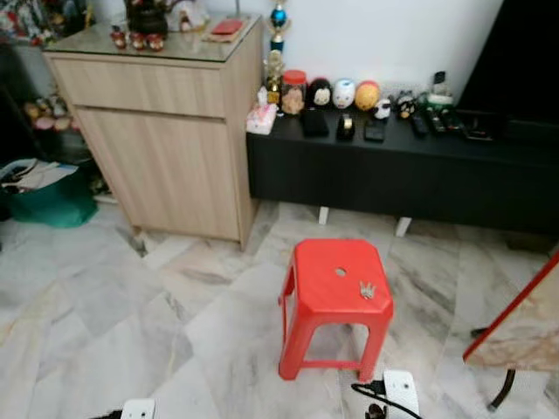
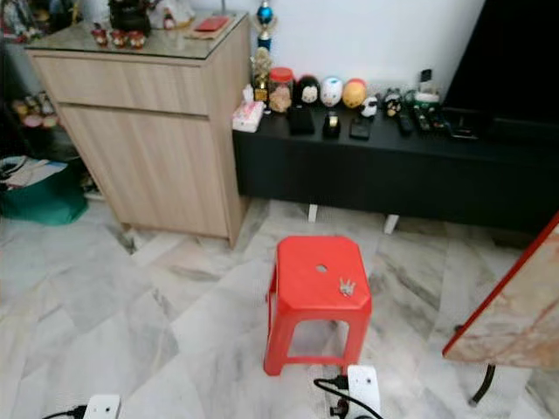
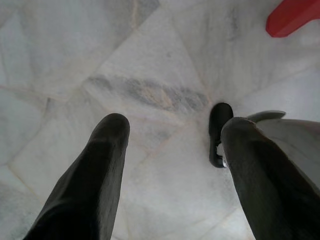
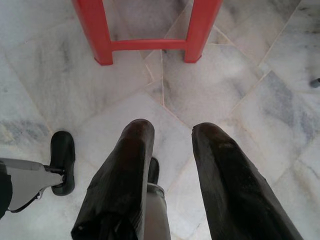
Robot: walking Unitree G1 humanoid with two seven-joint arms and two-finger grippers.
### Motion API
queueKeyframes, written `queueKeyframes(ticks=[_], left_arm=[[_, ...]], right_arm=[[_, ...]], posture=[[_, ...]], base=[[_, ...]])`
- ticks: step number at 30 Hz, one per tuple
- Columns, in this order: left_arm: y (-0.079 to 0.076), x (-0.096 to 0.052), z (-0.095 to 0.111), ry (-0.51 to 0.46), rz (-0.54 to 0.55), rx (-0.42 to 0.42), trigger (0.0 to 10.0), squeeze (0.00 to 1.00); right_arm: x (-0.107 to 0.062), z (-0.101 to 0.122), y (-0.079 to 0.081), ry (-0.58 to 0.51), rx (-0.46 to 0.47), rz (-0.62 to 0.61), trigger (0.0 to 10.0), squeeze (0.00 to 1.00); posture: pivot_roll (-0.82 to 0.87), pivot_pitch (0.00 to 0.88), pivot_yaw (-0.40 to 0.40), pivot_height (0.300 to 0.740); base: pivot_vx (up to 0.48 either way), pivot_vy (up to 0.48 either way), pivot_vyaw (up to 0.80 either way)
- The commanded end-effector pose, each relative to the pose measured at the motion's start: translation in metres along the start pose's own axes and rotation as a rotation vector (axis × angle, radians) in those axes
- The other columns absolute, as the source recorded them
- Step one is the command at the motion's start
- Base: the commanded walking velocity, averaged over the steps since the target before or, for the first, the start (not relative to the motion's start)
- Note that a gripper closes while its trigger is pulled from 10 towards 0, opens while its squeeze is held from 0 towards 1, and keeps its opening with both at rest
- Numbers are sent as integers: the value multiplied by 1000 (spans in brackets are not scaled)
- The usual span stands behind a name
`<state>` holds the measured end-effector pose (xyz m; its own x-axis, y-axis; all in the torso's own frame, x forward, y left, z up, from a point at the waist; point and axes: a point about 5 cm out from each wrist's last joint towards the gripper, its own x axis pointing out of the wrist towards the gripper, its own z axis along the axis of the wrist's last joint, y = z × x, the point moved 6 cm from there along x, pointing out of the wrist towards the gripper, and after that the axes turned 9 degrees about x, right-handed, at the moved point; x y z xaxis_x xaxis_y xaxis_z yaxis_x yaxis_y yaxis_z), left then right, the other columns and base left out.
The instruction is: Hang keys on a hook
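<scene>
Head cameras look forward and down from standing height across the marble floor [image 1: 105, 305], both catching the red stool [image 1: 336, 288] mid-room, the wooden cabinet [image 1: 166, 131] and black console [image 1: 393, 170] further off. Each wrist camera points down at a tilt, well above the floor; both also catch the stool.

Stool [image 1: 336, 284]: solid red. Keys [image 1: 367, 289]: silver-grey. Floor [image 1: 105, 323]: white marble tiles with grey and tan veining. Cabinet [image 1: 162, 131]: light wood grain. Console [image 1: 393, 175]: black. Wall [image 1: 376, 35]: white. Bag [image 1: 48, 201]: green. Tabletop [image 1: 524, 323]: beige marbled surface, red edge. Jar [image 1: 293, 92]: red lid. Left gripper [image 3: 172, 135] and right gripper [image 4: 172, 132]: black fingers.
</scene>
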<state>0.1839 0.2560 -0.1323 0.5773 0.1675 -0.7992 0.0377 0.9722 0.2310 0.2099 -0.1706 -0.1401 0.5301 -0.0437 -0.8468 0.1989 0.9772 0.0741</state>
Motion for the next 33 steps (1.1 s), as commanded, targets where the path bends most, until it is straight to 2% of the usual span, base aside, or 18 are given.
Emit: queueKeyframes(ticks=[1, 15, 21, 30, 33], left_arm=[[-2, 0, -1, -1, -5, -4, 10000, 0], [-6, 0, -1, 6, -17, 9, 10000, 0], [-8, -1, -2, -5, -24, 17, 10000, 0], [-11, -1, -7, 20, -25, 3, 10000, 0], [-14, -1, -7, 17, -30, 1, 10000, 0]], right_arm=[[0, -1, -3, 3, 18, -12, 10000, 0], [-1, 0, -16, -22, 74, -42, 10000, 0], [-2, -1, -20, -21, 76, -52, 10000, 0], [-1, 15, -23, -69, 88, -52, 10000, 0], [-2, 13, -28, -65, 91, -59, 10000, 0]], posture=[[173, 0, -56, 740], [122, 0, -26, 740], [142, 0, -46, 740], [112, 0, -42, 740], [104, 0, -44, 740]], base=[[0, 0, 0], [0, 0, 0], [0, 0, 0], [0, 0, 0], [0, 0, 0]])
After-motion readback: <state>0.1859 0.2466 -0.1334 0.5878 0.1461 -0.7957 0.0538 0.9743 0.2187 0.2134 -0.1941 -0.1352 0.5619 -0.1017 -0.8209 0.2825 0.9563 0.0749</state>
